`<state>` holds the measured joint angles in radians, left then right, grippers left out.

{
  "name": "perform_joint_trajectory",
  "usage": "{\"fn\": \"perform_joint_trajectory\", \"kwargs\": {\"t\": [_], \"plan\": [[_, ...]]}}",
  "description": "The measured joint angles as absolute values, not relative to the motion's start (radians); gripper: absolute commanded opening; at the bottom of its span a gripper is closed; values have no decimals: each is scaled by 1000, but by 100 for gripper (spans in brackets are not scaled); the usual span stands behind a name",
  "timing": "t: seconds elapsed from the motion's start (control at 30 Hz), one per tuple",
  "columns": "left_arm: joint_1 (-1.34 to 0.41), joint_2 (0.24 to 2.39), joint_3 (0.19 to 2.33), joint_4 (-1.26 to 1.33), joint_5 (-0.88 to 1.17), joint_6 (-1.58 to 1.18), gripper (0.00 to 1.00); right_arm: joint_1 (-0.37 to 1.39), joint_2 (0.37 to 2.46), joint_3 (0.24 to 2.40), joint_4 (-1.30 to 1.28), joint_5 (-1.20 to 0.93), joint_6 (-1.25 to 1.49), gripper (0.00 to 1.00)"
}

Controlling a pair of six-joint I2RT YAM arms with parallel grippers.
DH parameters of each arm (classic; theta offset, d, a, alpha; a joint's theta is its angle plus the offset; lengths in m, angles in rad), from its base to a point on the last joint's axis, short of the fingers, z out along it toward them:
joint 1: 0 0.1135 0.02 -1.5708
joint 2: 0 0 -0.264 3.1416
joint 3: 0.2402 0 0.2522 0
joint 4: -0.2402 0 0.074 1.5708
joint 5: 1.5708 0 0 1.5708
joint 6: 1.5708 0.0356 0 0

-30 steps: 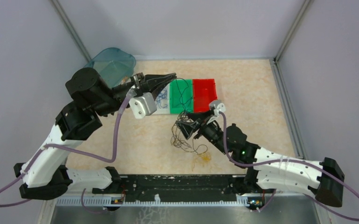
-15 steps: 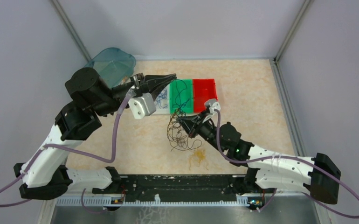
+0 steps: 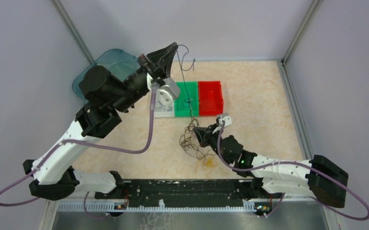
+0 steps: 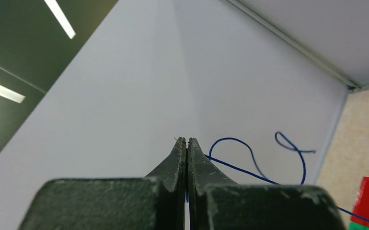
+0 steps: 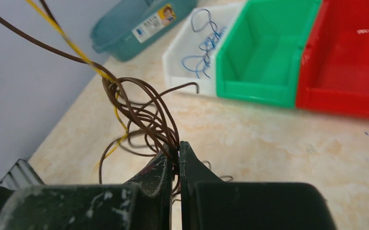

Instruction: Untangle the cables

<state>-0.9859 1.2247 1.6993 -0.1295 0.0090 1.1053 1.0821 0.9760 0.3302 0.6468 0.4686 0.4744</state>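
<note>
Left claw (image 3: 174,46) has swung up and to the far side from its spot high over the bins, jaws pinched tight on a blue strand (image 3: 183,81). That strand now runs in a near-straight line from the claw down into the tangle (image 3: 190,141), so it's being drawn out, not yet free. The right claw (image 3: 198,134) has slid a bit nearer and is clamped on the brown loops as an anchor. My read: the pull is working, but the lower end is still caught in the knot. Around it, left to right: teal tub (image 3: 107,61) at far left, white bin (image 5: 178,62) with blue strands already in it, then green bin (image 3: 194,85) and red bin (image 3: 210,98). The taut strand crosses over the green bin. A loose yellow strand (image 3: 208,163) lies on the tabletop (image 3: 259,105) near the tangle, and another yellow one is threaded through the brown loops, which could drag along.
</note>
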Motion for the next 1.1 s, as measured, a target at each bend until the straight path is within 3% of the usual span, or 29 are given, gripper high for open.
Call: {"fn": "perform_joint_trajectory", "kwargs": {"t": [0.47,0.8,1.1], "plan": [[-986,1282,1819,360,-59,1308,0,1081,1132,234,488,603,610,0],[-986,1258,1794,424,-25,1315,0,1082,1180,238,450,632,639,0],[-986,1426,2132,496,47,1408,0,1081,1312,236,449,654,731,0]]}}
